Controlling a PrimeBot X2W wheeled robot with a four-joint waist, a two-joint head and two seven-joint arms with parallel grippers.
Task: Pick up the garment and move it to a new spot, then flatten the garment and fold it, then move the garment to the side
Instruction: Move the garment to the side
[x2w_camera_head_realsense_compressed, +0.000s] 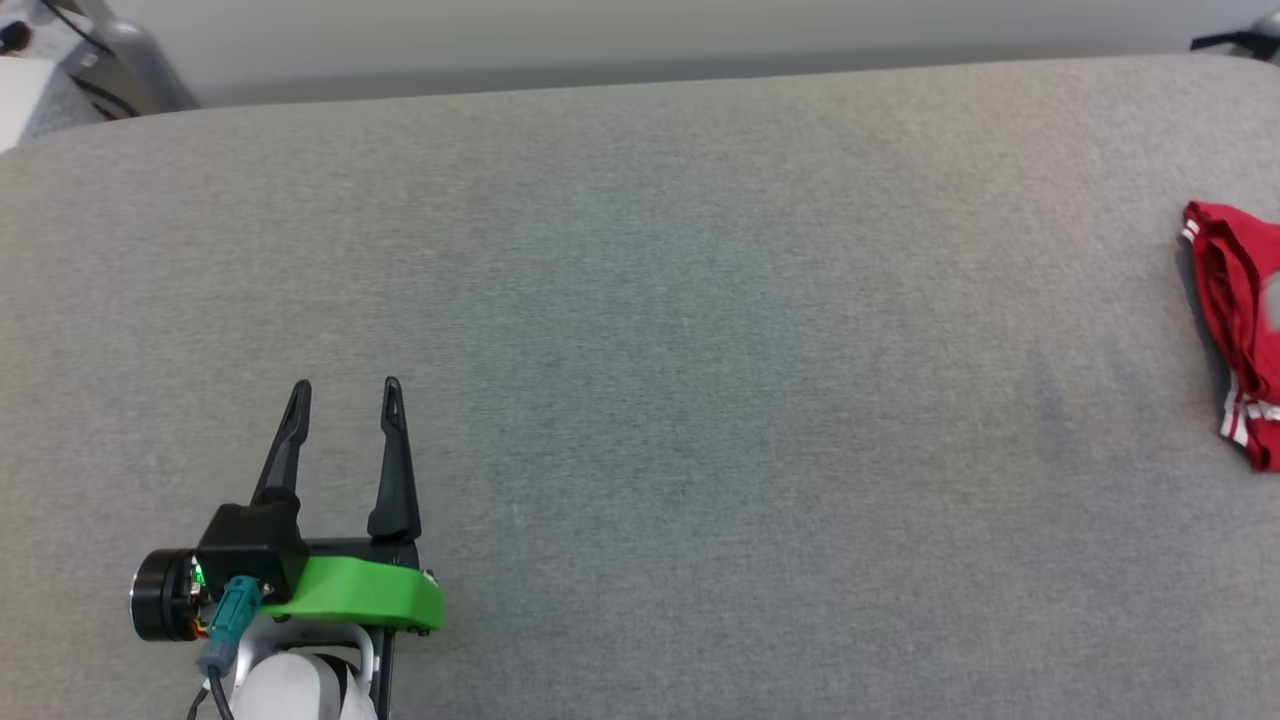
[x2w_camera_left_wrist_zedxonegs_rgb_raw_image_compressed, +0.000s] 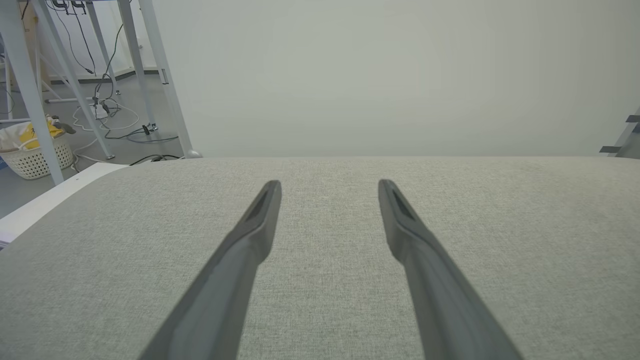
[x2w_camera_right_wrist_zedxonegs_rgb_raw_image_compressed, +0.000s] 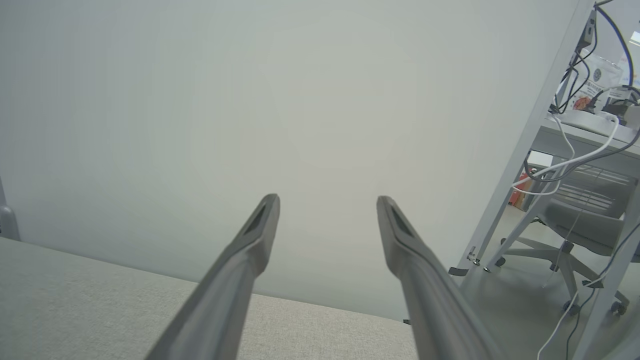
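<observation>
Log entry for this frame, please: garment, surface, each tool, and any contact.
garment: red with white striped trim, folded, at the head view's right edge, partly cut off
surface: gray fabric top, the garment lies on it
left tool: open, empty, above the surface
right tool: open, empty, aimed past the surface's far edge
contact: neither tool touches the garment

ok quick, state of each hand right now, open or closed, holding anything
left hand: open, holding nothing
right hand: open, holding nothing
</observation>
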